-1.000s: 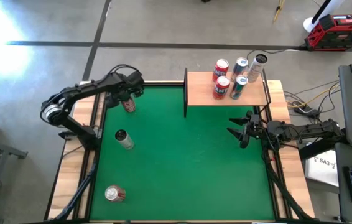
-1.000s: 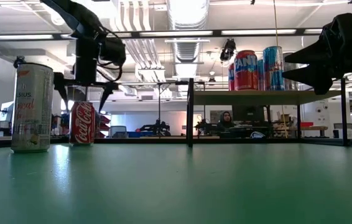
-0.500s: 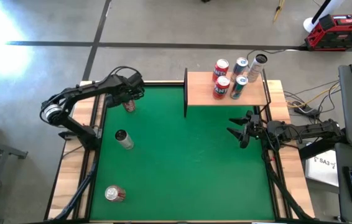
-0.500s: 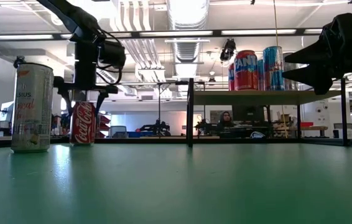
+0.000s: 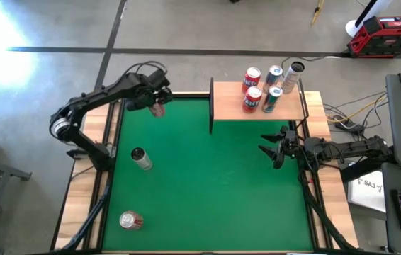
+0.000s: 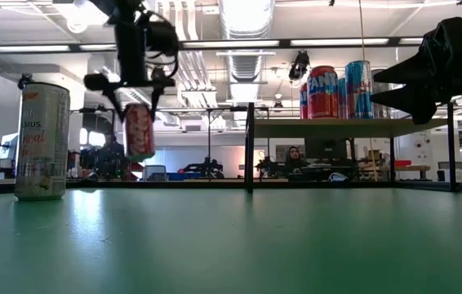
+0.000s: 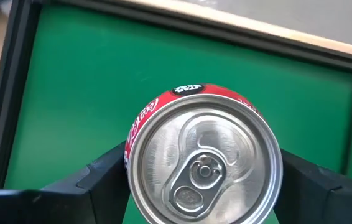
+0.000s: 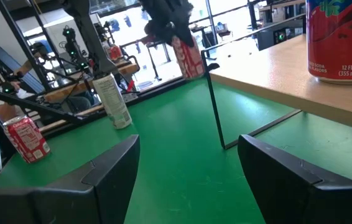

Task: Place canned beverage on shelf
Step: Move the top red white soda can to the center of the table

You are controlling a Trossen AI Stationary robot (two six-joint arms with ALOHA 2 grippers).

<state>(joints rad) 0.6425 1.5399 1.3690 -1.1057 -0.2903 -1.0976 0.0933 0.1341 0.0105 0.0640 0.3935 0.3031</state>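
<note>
Red cola can [image 5: 159, 109], cylindrical aluminium, clamped in the left gripper [image 5: 156, 105] near the far left corner of the green felt table [image 5: 207, 184], well apart from the light tan wooden shelf [image 5: 232, 106] with its thin dark frame. Seen from above: five cans grouped at the shelf's far right, bare board at its near left, probably the landing spot. Pale slim can [image 5: 141, 159] and a second red can [image 5: 130, 220] waiting on the felt. Right gripper [image 5: 275, 147] parked by the shelf's near right post, jaws partly apart, holding nothing.

Low view: red cola can [image 6: 139, 131] hanging upright, clear of the felt, which the overhead picture cannot confirm; lifted presumably to clear the raised shelf [image 6: 345, 123].

Left wrist view: can top and pull tab filling the picture, a dark finger pressed on each side, grip square.

Right wrist view: empty fingers, shelf edge close by, carried can far across the table.
</note>
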